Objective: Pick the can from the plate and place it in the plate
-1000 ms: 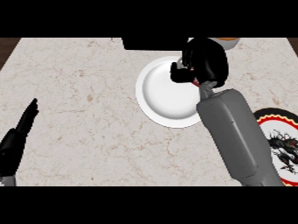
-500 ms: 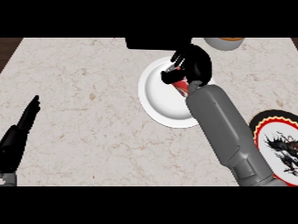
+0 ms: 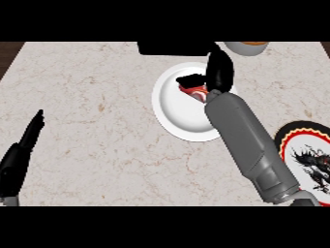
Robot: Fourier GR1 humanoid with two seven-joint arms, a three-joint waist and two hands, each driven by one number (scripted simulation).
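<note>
Head view shows the right hand [image 3: 219, 72] with its fingers [image 3: 190, 79] opened, letting go of the red can [image 3: 196, 92], which sits just below them over the white plate [image 3: 178, 114]. The placing looks nearly done: the can is at the white plate and being let go. Well apart, toward the forearm's elbow, lies the dragon-patterned plate [image 3: 317, 162]. Far off at the table's [image 3: 89, 97] other side, the left hand [image 3: 17, 162] rests with straight fingers.

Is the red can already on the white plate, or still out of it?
Already over it: the red can shows against the white plate, beside the right hand.
</note>
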